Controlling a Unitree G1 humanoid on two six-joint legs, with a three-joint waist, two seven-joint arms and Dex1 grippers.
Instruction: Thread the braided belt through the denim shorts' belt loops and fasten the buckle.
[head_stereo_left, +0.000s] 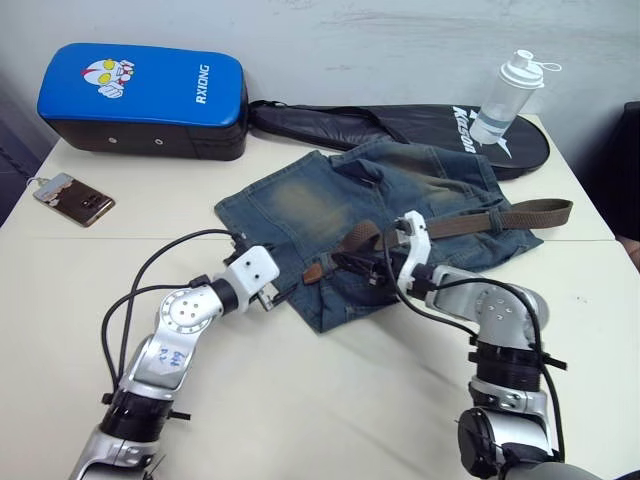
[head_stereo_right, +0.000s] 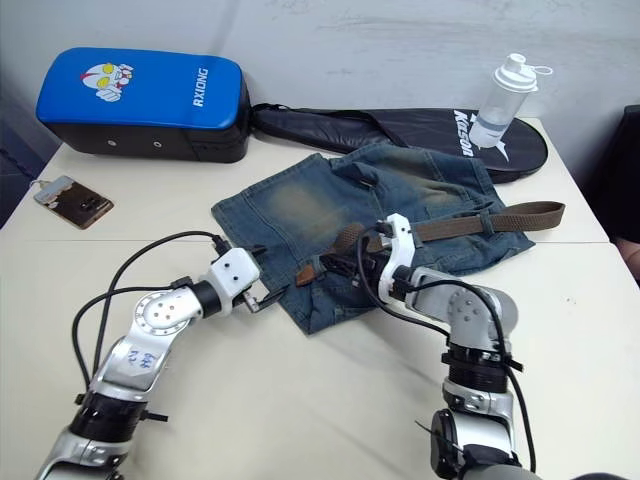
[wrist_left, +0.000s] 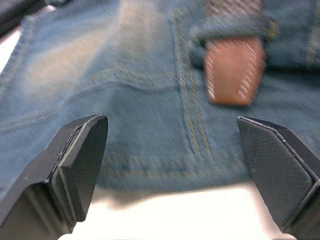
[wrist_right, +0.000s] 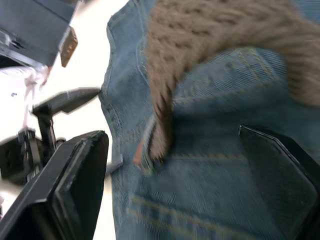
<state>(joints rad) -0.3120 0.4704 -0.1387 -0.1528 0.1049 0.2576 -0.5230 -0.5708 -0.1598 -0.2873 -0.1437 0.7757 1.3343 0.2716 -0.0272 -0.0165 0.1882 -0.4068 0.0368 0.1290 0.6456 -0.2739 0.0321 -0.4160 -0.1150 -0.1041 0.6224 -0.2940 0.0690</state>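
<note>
Item: denim shorts (head_stereo_left: 330, 205). Faded blue, lying flat and slightly askew on the pale surface (head_stereo_left: 330, 400), waistband toward the robot. Soft and limp by the look of it; likely to bunch or slide if pulled, so best pinned at the waistband edge.

Item: braided belt (head_stereo_left: 500, 217). Brown woven strap laid along the waistband, free end trailing off the shorts toward the robot's right. A brown leather tip (wrist_left: 234, 70) pokes out from under one of the belt loops (wrist_left: 232, 27), so at least that loop is threaded. The strap humps up near mid-waistband. Flexible but with some body; the weave should give good grip. Best taken at the leather tip or just behind it.

Item: buckle. Not identifiable in these views.

Item: left gripper (wrist_left: 182, 175). Fingers wide apart, holding nothing, poised at the waistband's near edge just short of the leather tip.

Item: right gripper (wrist_right: 175, 185). Fingers apart, empty, over the denim just beside the raised hump of strap.

Other items, at the far side: blue pad (head_stereo_left: 145, 98), black racket bag (head_stereo_left: 400, 128), clear bottle (head_stereo_left: 508, 95), phone (head_stereo_left: 72, 198).

Status, as a judgement: threading begun, fastening not yet done.
</note>
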